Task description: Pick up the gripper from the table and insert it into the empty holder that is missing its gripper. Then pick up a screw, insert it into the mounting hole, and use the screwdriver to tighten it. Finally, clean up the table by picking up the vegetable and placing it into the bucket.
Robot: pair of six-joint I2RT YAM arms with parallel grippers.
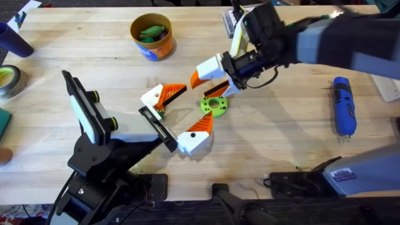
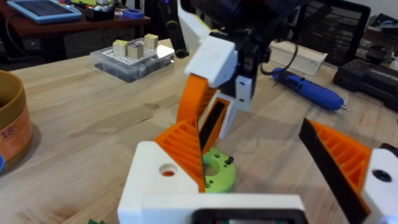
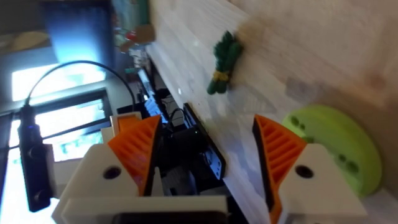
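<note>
Two sets of jaws were wide open, holding nothing, near the green disc (image 1: pixel 214 105) | screwdriver (image 1: pixel 343 106) lay on the bench (image 1: pixel 281 144), far right | step: likely fitting parts | next: grab the screwdriver

The left hand (image 1: pixel 178 117) sits mid-frame, fingers spread wide; the right hand (image 1: pixel 214 79) reaches in from the upper right, fingers parted.
</note>
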